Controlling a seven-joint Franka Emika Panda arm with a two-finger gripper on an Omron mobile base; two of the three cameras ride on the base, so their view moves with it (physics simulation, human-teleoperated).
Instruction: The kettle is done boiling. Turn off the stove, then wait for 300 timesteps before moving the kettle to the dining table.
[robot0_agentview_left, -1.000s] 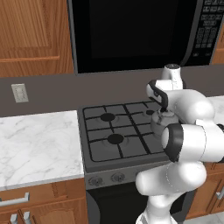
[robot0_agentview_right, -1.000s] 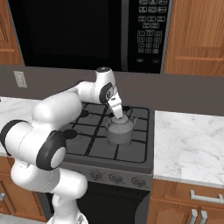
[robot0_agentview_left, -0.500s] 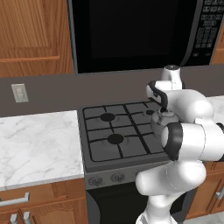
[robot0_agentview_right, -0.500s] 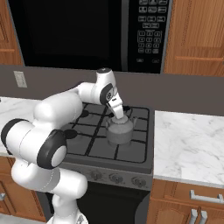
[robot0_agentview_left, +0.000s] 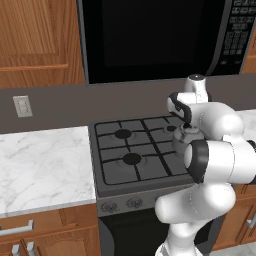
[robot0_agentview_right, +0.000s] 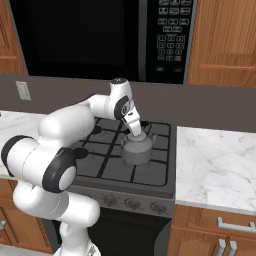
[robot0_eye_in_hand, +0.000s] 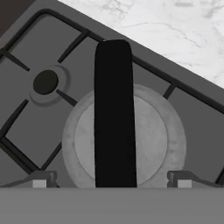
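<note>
The grey kettle (robot0_agentview_right: 136, 151) sits on the front right burner of the dark stove (robot0_agentview_right: 98, 166), partly hidden behind my arm in the left base view (robot0_agentview_left: 181, 140). My gripper (robot0_agentview_right: 135, 131) hangs just above it. In the hand view the kettle's round lid (robot0_eye_in_hand: 151, 140) lies straight below, and the black arched handle (robot0_eye_in_hand: 113, 113) runs between my two fingertips (robot0_eye_in_hand: 40, 182). The gripper (robot0_eye_in_hand: 111, 183) is open, with a finger on either side of the handle and a gap to each. The dining table is out of view.
A black microwave (robot0_agentview_right: 100, 37) hangs over the stove (robot0_agentview_left: 131, 161), whose front knobs (robot0_agentview_right: 125, 202) line its lower panel. Marble counters flank it on the left (robot0_agentview_left: 40, 160) and on the right (robot0_agentview_right: 215, 165). Wood cabinets (robot0_agentview_right: 225, 40) stand above.
</note>
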